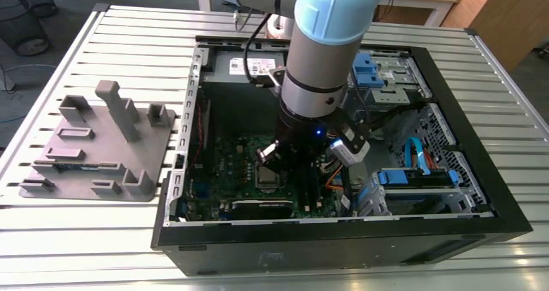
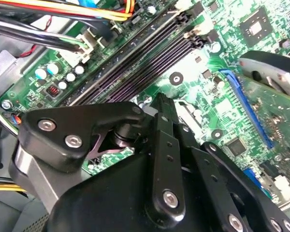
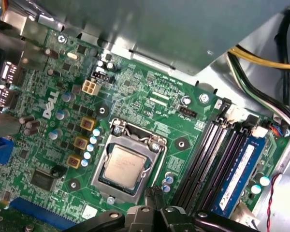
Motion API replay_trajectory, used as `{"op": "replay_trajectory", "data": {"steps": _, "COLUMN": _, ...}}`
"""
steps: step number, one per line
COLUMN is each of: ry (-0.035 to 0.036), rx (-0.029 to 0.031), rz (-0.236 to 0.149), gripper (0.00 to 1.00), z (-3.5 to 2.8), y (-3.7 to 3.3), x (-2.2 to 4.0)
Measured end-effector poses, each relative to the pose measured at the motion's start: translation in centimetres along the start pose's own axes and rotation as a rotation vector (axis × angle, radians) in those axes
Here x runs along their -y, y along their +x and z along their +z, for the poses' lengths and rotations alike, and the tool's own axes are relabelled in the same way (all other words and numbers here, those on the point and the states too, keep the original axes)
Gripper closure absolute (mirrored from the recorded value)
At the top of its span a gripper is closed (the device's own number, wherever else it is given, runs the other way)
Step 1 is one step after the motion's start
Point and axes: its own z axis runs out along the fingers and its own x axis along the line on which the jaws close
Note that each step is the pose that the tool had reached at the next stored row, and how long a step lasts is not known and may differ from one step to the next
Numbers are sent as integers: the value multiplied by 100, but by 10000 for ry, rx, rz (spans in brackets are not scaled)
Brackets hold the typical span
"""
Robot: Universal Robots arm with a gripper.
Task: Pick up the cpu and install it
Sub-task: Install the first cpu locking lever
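Observation:
The cpu (image 3: 125,166), a flat square chip with a silver-grey top, lies flat inside the silver socket frame (image 3: 100,170) on the green motherboard (image 3: 135,92). In the exterior view my gripper (image 1: 279,164) reaches down into the open computer case, right over the socket. In the first wrist view my gripper (image 3: 153,192) hangs beside the socket's edge, shut with nothing in it and apart from the cpu. My gripper (image 2: 162,102) also shows above the board in the second wrist view, where its black body hides the socket.
A grey moulded tray (image 1: 94,143) with upright posts rests on the slatted table at the exterior view's left. Memory slots (image 3: 217,159) run beside the socket. Cable bundles (image 2: 63,14), blue drive bays (image 1: 416,178) and the case walls (image 1: 343,236) hem in the arm.

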Motion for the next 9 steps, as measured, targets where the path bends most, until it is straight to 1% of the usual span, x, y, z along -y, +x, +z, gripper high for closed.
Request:
{"op": "replay_trajectory", "data": {"steps": 2, "ry": 6, "rx": 14, "rz": 1, "gripper": 89, "z": 1, "y": 17, "x": -11}}
{"op": "replay_trajectory", "data": {"steps": 6, "ry": 29, "rx": 66, "rz": 7, "gripper": 89, "z": 2, "y": 59, "x": -34}}
{"op": "replay_trajectory", "data": {"steps": 9, "ry": 48, "rx": 107, "rz": 12, "gripper": 89, "z": 6, "y": 66, "x": -39}}
